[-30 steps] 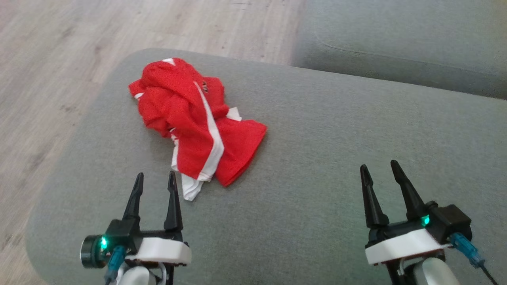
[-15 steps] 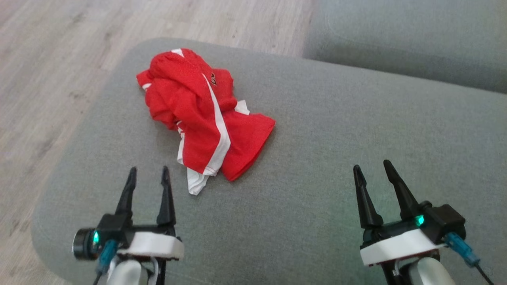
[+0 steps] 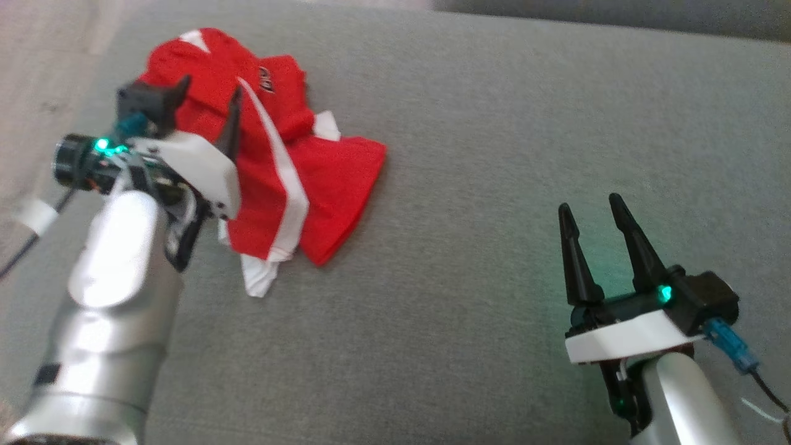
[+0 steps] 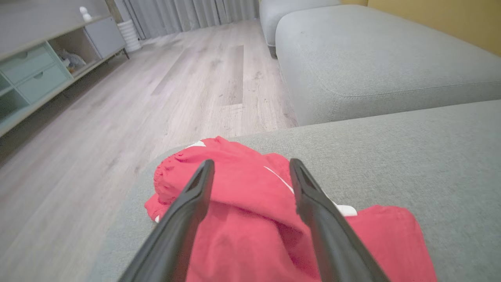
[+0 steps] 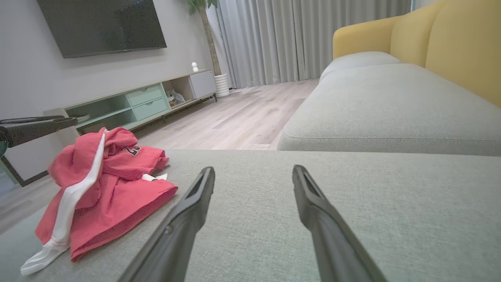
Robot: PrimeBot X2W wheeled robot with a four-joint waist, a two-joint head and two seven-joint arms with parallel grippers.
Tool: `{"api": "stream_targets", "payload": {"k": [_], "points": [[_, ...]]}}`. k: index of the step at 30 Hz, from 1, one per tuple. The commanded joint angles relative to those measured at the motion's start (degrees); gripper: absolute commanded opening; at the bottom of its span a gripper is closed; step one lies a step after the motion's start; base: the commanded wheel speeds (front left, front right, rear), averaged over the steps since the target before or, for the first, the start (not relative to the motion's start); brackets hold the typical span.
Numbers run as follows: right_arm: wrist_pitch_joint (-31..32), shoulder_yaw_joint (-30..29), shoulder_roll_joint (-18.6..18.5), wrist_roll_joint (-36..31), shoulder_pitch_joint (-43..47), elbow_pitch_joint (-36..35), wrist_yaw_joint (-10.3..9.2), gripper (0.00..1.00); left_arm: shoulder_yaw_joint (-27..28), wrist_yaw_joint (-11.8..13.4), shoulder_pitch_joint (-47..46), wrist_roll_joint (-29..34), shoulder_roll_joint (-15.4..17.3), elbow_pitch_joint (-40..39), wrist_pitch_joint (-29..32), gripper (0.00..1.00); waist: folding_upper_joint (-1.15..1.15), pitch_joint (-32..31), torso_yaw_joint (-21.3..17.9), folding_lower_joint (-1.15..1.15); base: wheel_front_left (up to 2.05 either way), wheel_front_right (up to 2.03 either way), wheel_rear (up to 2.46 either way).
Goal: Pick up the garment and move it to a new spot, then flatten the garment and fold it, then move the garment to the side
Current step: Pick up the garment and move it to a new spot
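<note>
One garment beneath left claw

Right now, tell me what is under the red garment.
The red garment lies on the grey cushion; white fabric pokes out beneath its near edge. Anything under the folds is covered.

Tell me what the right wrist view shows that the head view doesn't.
Right wrist view, not head view: a black wall television, a mint-green drawer cabinet, grey curtains and a yellow sofa back. Head view, not right wrist view: the two silver forearms. Both: the crumpled red garment with white stripes, the grey fabric cushion and the open right gripper.
</note>
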Motion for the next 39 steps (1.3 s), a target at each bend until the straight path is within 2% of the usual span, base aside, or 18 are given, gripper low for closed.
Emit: {"api": "stream_targets", "payload": {"k": [1, 8, 9, 10, 15, 20, 25, 30, 39], "points": [[-0.61, 1.32, -0.32, 0.39, -1.77, -1.87, -0.04, 1.00, 1.94, -0.24, -3.14, -0.75, 3.03, 0.25, 1.10, 1.00, 0.00, 2.29, -2.51, -0.02, 0.00, 0.00, 0.00], [-0.61, 1.12, -0.32, 2.38, -3.48, -1.45, -0.04, 1.00, 0.99, -0.28, -7.78, -1.27, 6.52, 10.51, 5.69, 1.00, 0.00, 3.85, -5.53, -0.02, 0.00, 0.00, 0.00], [-0.61, 1.00, -0.32, 2.47, -3.54, -1.42, -0.04, 1.00, 0.56, 0.10, -7.99, -0.64, 6.98, 11.83, 5.82, 0.44, 0.00, 3.81, -5.76, -0.02, 0.00, 0.00, 0.00], [-0.61, 0.92, -0.32, 2.53, -3.57, -1.42, -0.04, 1.00, 0.32, 0.30, -8.15, -0.37, 7.16, 13.03, 5.85, 0.00, 0.00, 3.76, -5.95, -0.02, 0.00, 0.00, 0.00], [-0.61, 0.16, -0.32, 2.40, -3.62, -1.53, -0.04, 1.00, 1.10, 0.87, -8.86, -1.64, 6.45, 15.96, 2.94, 0.00, 0.00, 3.19, -6.43, -0.02, 0.00, 0.00, 0.00], [-0.61, -1.54, -0.32, 1.67, -3.16, -1.09, -0.04, 1.00, 3.20, 1.21, -10.76, -3.91, 4.77, 13.68, -7.96, 0.00, 0.00, 1.32, -6.07, -0.02, 0.00, 0.00, 0.00], [-0.61, -2.33, -0.32, 1.68, -2.15, -0.51, -0.04, 1.00, 3.73, 0.04, -11.62, -7.52, 0.92, 8.97, -15.61, 0.00, 0.00, -1.94, -5.32, -0.02, 0.00, 0.00, 0.00], [-0.61, -2.13, -0.32, 2.48, -0.49, -0.02, -0.04, 1.00, 2.12, -0.72, -8.94, -13.40, -3.33, 1.27, -16.22, 0.00, 0.00, -5.78, -5.26, -0.02, 0.00, 0.00, 0.00], [-0.61, -2.12, -0.32, 3.59, 1.13, -0.47, -0.04, 1.00, -2.11, -0.63, -0.76, -17.73, -5.49, -12.57, -11.02, 0.00, 0.00, -8.38, -8.81, -0.02, 0.00, 0.00, 0.00]]}}
